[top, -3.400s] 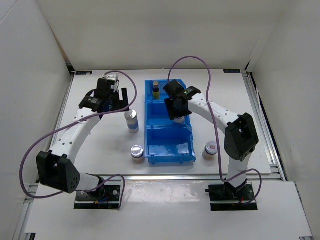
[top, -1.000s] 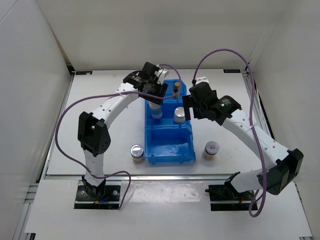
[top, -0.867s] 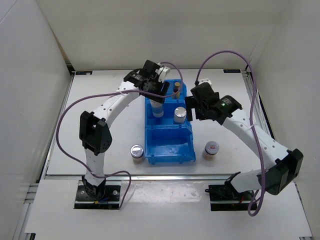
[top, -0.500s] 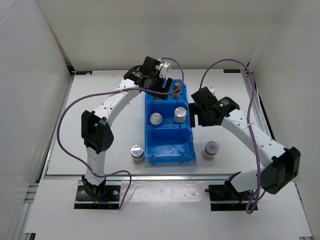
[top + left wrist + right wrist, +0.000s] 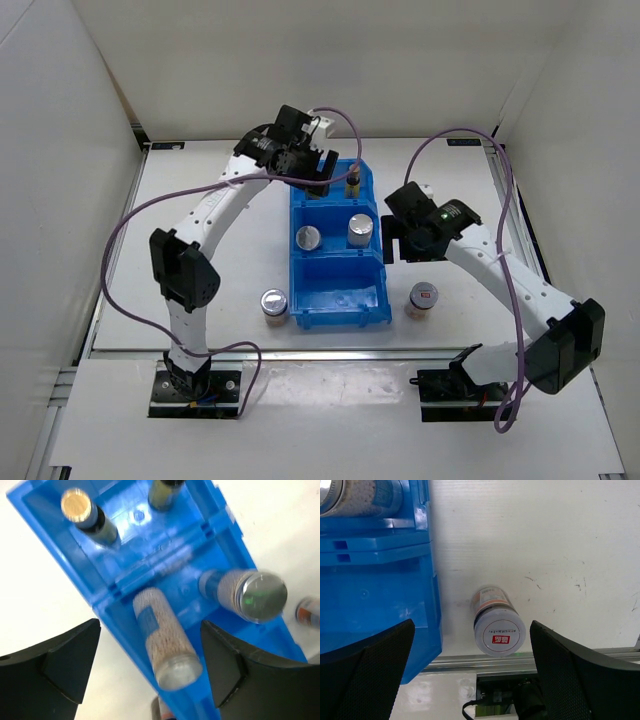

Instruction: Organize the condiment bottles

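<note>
The blue bin (image 5: pixel 340 295) stands mid-table. Two silver-topped shakers (image 5: pixel 308 237) (image 5: pixel 359 229) are in its middle compartment, one upright and one leaning. One brown bottle (image 5: pixel 352 182) shows in the far compartment; the left wrist view shows both brown bottles (image 5: pixel 82 515) (image 5: pixel 165 492) there. One short jar (image 5: pixel 273 303) sits on the table left of the bin, another jar (image 5: pixel 422 297) on its right. My left gripper (image 5: pixel 312 175) hangs open above the bin's far end, over one shaker (image 5: pixel 162 635) without touching it. My right gripper (image 5: pixel 405 250) is open, high above the right jar (image 5: pixel 497 622).
The bin's near compartment (image 5: pixel 375 595) holds nothing. A metal rail (image 5: pixel 520 657) runs along the table's near edge just past the right jar. White walls close in the table on three sides. Purple cables loop over both arms.
My left gripper opened, left the second shaker leaning in the middle compartment, and pulled back toward the bin's far end. My right gripper moved nearer, from beside the bin to over the right jar.
</note>
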Tool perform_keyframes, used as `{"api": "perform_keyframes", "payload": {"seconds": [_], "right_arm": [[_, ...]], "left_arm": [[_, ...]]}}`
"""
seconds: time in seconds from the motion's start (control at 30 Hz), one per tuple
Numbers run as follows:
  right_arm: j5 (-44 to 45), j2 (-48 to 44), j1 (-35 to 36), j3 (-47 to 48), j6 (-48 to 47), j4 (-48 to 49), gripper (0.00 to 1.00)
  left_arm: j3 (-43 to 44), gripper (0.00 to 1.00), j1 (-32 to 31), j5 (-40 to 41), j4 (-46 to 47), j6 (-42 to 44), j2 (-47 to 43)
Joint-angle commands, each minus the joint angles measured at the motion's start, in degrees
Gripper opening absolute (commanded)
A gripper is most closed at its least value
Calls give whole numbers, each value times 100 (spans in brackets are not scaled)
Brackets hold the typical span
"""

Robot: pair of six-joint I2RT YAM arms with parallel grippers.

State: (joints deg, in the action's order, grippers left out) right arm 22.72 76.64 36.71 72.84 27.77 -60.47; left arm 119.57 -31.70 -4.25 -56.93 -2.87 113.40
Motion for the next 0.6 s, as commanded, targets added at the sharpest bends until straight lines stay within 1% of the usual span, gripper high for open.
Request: {"api": "perform_keyframes", "payload": {"seconds": [0.0, 0.03, 0.07, 0.13, 0.23, 0.4, 0.57], "right_arm": [[22, -167, -15, -15, 45, -27, 99], [22, -167, -15, -15, 44, -27, 99], [22, -167, -15, -15, 44, -27, 99], [22, -114, -15, -15, 44, -27, 99], [-30, -114, -15, -15, 44, 26, 99], [-31, -114, -15, -68, 44, 88, 99], [-84, -114, -15, -120, 44, 88, 99]], "left_arm": [[-318, 89, -37, -208, -425, 41, -740], [-651, 87, -38, -208, -425, 94, -837], [-802, 85, -38, -103, -425, 146, -1003], [-1205, 85, -160, -49, -494, 199, -1162], [-1532, 88, -213, 21, -626, 200, -1329], [-1840, 88, -345, 21, -627, 86, -1330], [-1841, 89, -398, 21, -627, 33, -1330]]}}
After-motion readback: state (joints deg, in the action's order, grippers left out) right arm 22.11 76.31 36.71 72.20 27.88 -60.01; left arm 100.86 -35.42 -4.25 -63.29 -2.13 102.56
